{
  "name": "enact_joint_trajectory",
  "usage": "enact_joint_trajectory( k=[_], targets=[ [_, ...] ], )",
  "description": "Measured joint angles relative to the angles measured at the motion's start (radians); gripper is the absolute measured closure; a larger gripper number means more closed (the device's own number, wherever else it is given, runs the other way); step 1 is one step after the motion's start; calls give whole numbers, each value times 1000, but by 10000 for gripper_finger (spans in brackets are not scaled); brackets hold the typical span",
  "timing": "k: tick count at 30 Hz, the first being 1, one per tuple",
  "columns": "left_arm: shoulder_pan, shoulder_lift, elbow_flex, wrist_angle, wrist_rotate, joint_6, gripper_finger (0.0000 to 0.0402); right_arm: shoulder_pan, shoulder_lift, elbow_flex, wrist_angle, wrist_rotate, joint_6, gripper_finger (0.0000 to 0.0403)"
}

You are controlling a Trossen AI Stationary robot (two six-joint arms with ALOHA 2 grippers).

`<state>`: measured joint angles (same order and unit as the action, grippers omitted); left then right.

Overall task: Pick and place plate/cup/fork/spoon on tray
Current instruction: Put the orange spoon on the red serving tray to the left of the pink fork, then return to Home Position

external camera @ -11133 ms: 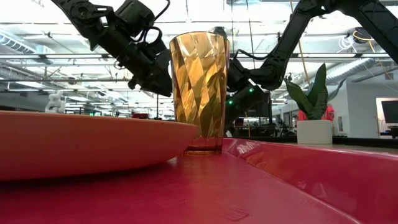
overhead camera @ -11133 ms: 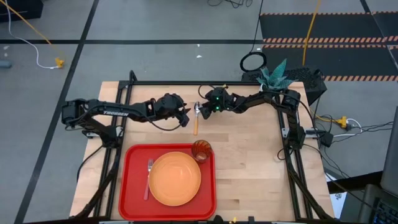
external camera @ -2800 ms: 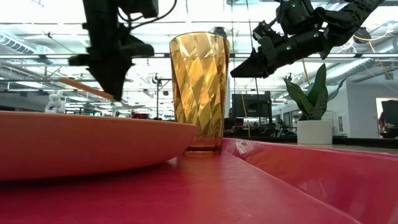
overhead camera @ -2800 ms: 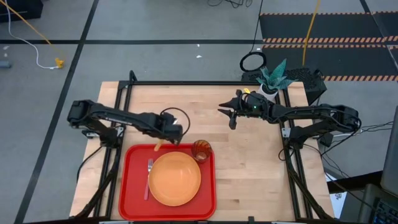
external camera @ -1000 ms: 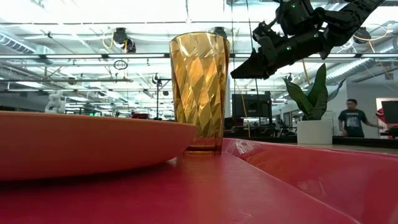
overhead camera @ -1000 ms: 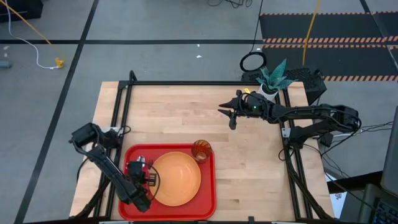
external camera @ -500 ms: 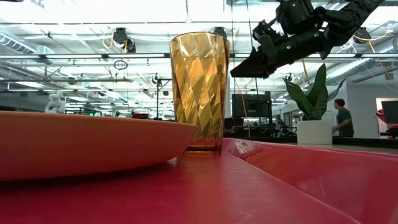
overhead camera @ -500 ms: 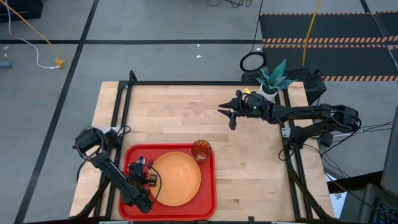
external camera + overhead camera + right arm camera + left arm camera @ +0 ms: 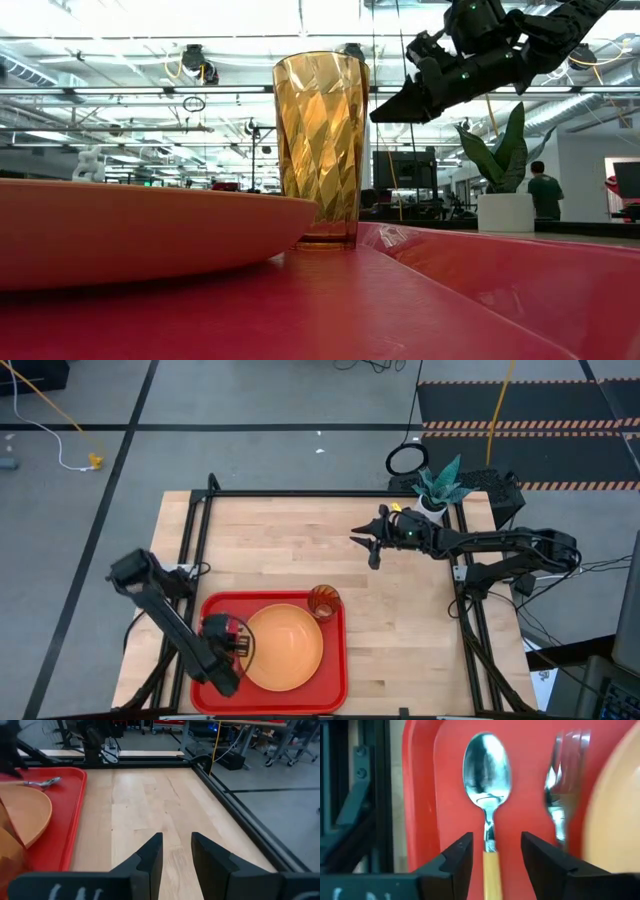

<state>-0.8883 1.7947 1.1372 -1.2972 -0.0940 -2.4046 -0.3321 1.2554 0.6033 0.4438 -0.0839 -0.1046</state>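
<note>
The red tray [image 9: 335, 660] lies at the table's near left. On it sit the orange plate [image 9: 285, 650] and, at its far right corner, the upright amber cup [image 9: 323, 602]. The spoon [image 9: 487, 775] and the fork [image 9: 562, 780] lie flat side by side on the tray's left strip, the fork next to the plate. My left gripper [image 9: 496, 840] hovers there, open, its fingers on either side of the spoon's orange-yellow handle without touching it. It covers both in the high view [image 9: 228, 643]. My right gripper [image 9: 372, 555] is open and empty above the table's far right.
A white pot with a green plant [image 9: 435, 490] stands at the table's far right corner, just behind my right arm. Bare wood lies to the right of the tray and across the table's far half. A person stands in the room beyond the table [image 9: 545, 195].
My left gripper has come down over the tray's left strip, while the arm has swung a long way. My right arm has moved up and to the right. The person in the room beyond has walked a few steps.
</note>
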Motion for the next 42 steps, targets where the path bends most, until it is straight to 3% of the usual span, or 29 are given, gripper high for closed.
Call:
enact_joint_trajectory(
  k=[5,11,15,21,23,27,30,37,39,42],
  targets=[
    [19,-177,9,-116,-41,44,225,-2,-7,0,-1,1,-57,310],
    [54,-368,9,-278,-345,131,233,-2,-40,0,-33,1,-147,310],
    [121,-482,9,-273,-520,352,273,-2,-78,0,-47,1,-162,310],
    [246,-596,9,-274,-684,728,369,-2,-138,0,-79,2,-161,331],
    [291,-621,9,-274,-742,845,392,-2,-156,0,-78,2,-167,352],
    [370,-655,8,-274,-862,996,390,-3,-189,0,-79,3,-170,396],
    [431,-667,8,-274,-934,1057,386,-3,-207,0,-91,4,-170,395],
    [556,-670,8,-269,-937,1244,385,-3,-229,0,-133,4,-170,400],
    [591,-669,8,-269,-981,1309,385,-3,-229,0,-146,4,-170,400],
    [647,-670,5,-267,-1043,1275,385,-3,-229,-9,-143,4,-170,402]
  ],
)
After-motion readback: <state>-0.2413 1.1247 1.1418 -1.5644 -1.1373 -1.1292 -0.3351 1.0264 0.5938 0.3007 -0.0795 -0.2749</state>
